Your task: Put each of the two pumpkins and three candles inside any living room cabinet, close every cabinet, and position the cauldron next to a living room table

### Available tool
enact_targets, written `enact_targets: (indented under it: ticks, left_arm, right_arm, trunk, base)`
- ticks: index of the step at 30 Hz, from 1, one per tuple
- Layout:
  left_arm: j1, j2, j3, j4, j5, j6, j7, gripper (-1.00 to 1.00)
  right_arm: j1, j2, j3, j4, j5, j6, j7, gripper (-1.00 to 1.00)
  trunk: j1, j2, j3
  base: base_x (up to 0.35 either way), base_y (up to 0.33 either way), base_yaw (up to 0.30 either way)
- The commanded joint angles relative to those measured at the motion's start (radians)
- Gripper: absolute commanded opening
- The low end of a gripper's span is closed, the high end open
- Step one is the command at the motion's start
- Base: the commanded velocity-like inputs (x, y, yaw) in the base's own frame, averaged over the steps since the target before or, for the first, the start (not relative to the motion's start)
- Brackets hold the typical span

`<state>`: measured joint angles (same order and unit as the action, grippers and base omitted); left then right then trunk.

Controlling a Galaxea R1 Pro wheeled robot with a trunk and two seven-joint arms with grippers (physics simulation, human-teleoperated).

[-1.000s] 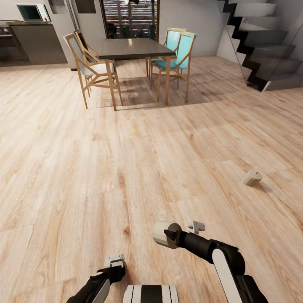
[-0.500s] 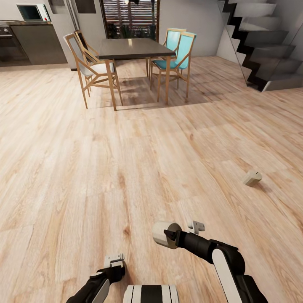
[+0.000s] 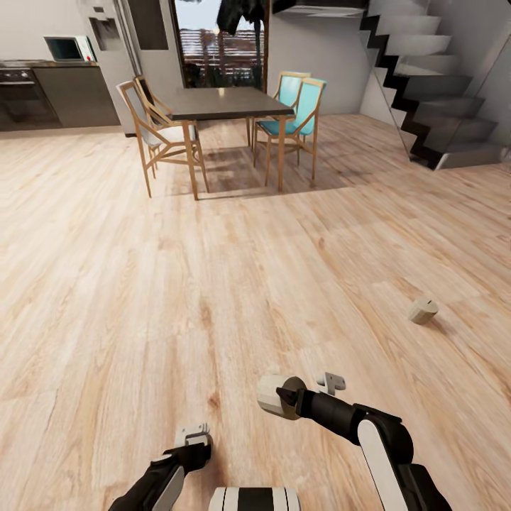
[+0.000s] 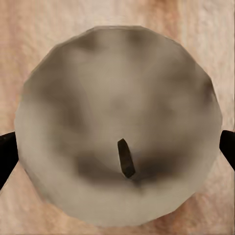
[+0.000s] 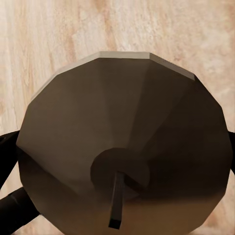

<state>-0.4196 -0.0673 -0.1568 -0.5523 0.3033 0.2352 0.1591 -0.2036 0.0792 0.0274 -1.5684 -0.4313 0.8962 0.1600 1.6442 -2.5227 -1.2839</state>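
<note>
Your right gripper (image 3: 284, 395) pinches a beige candle (image 3: 272, 393) low over the plank floor (image 3: 177, 284); the right wrist view shows the wick end between dark fingers (image 5: 6, 156). Your left gripper (image 4: 117, 152) clamps a second candle (image 4: 117, 127), its wick toward the camera. A third candle (image 3: 422, 310) stands upright on the floor to the right, well apart. Far ahead stand a dark dining table (image 3: 223, 103) with wooden and teal chairs (image 3: 301, 106), a staircase (image 3: 433, 85) far right, and a kitchen counter (image 3: 42, 92) with a microwave (image 3: 67, 48) far left. No readable writing shows.
</note>
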Motion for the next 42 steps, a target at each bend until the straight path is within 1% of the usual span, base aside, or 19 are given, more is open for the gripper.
enact_targets:
  ticks: [1,6,8,14,16,19,20,22,23,26,28,32,35,36,37,38,40,41,42]
  left_arm:
    - [0.000,0.001,-0.006,-0.012,0.012,0.006,0.009,-1.00]
    - [0.008,0.003,-0.004,-0.195,0.014,0.055,0.010,-1.00]
    - [0.011,0.004,-0.003,-0.233,0.014,0.066,0.011,-1.00]
    - [0.015,0.004,-0.003,-0.295,0.015,0.084,0.013,-1.00]
    - [0.016,0.004,-0.002,-0.310,0.016,0.109,0.013,-1.00]
    - [0.016,0.004,0.000,-0.342,0.018,0.178,0.016,-1.00]
    - [0.016,0.004,0.001,-0.351,0.018,0.188,0.018,-1.00]
    - [0.018,0.004,0.001,-0.379,0.019,0.208,0.047,-1.00]
    - [0.025,0.003,0.001,-0.404,0.021,0.219,0.113,-1.00]
    - [0.037,0.002,0.001,-0.439,0.024,0.226,0.207,-1.00]
    - [0.045,0.002,0.001,-0.458,0.024,0.230,0.227,-1.00]
    - [0.102,-0.001,0.002,-0.566,0.025,0.275,0.255,-1.00]
    - [0.168,-0.001,0.003,-0.685,0.026,0.315,0.260,-1.00]
    - [0.195,-0.002,0.003,-0.729,0.026,0.333,0.261,-1.00]
    - [0.208,-0.002,0.003,-0.748,0.028,0.341,0.261,-1.00]
    - [0.229,-0.002,0.003,-0.779,0.035,0.354,0.262,-1.00]
    - [0.253,0.000,0.004,-0.809,0.062,0.366,0.263,-1.00]
    - [0.257,0.000,0.003,-0.813,0.071,0.368,0.264,-1.00]
    - [0.266,0.001,0.003,-0.821,0.090,0.371,0.264,-1.00]
  right_arm:
    - [0.000,0.000,-0.001,-0.001,0.008,0.004,0.009,-1.00]
    - [0.000,0.000,-0.002,0.000,0.008,0.004,0.009,-1.00]
    - [0.000,0.000,-0.002,0.000,0.008,0.004,0.009,-1.00]
    - [0.000,-0.001,-0.002,0.000,0.008,0.004,0.009,-1.00]
    - [0.000,0.000,-0.002,0.000,0.008,0.004,0.009,-1.00]
    - [0.000,0.000,-0.003,0.001,0.008,0.004,0.009,-1.00]
    - [0.000,-0.001,-0.003,0.001,0.008,0.004,0.009,-1.00]
    - [0.000,-0.001,-0.003,0.001,0.008,0.004,0.009,-1.00]
    - [0.000,-0.001,-0.003,0.002,0.009,0.004,0.009,-1.00]
    - [0.000,-0.001,-0.004,0.005,0.012,0.004,0.008,-1.00]
    - [0.000,-0.001,-0.004,0.006,0.015,0.005,0.007,-1.00]
    - [0.000,-0.003,-0.006,0.017,0.021,0.005,-0.005,-1.00]
    - [0.000,-0.005,-0.007,0.035,0.024,0.003,-0.019,-1.00]
    - [0.000,-0.005,-0.007,0.040,0.024,0.003,-0.043,-1.00]
    - [0.000,-0.004,-0.007,0.042,0.024,0.003,-0.059,-1.00]
    - [0.000,-0.003,-0.006,0.045,0.023,0.001,-0.100,-1.00]
    - [0.000,-0.002,-0.002,0.048,0.021,-0.002,-0.174,-1.00]
    - [0.000,-0.001,-0.001,0.048,0.021,-0.003,-0.187,-1.00]
    - [0.000,-0.001,0.001,0.049,0.021,-0.004,-0.205,-1.00]
  trunk:
    - [-0.001,0.000,0.003]
    - [-0.003,0.001,0.022]
    - [-0.004,0.002,0.030]
    - [-0.004,0.002,0.030]
    - [-0.004,0.002,0.030]
    - [-0.005,0.002,0.042]
    - [-0.005,0.003,0.046]
    - [-0.006,0.003,0.053]
    - [-0.007,0.003,0.057]
    - [-0.008,0.004,0.069]
    - [-0.009,0.004,0.077]
    - [-0.011,0.005,0.092]
    - [-0.012,0.006,0.104]
    - [-0.013,0.006,0.108]
    - [-0.013,0.007,0.111]
    - [-0.014,0.007,0.115]
    - [-0.014,0.007,0.123]
    - [-0.015,0.007,0.127]
    - [-0.015,0.008,0.131]
  base:
    - [0.000,0.000,0.000]
    - [0.000,0.000,0.000]
    - [0.000,0.000,0.000]
    - [0.000,0.000,0.000]
    - [0.000,0.000,0.000]
    - [0.000,0.000,0.000]
    - [0.000,0.000,0.000]
    - [0.000,0.000,0.000]
    - [0.000,0.000,0.000]
    - [0.000,0.000,0.000]
    - [0.000,0.000,0.000]
    - [0.000,0.000,0.000]
    - [0.000,0.000,0.000]
    - [0.000,0.000,0.000]
    - [0.000,0.000,0.000]
    - [0.000,0.000,0.000]
    - [0.000,0.000,0.000]
    - [0.000,0.000,0.000]
    - [0.000,0.000,0.000]
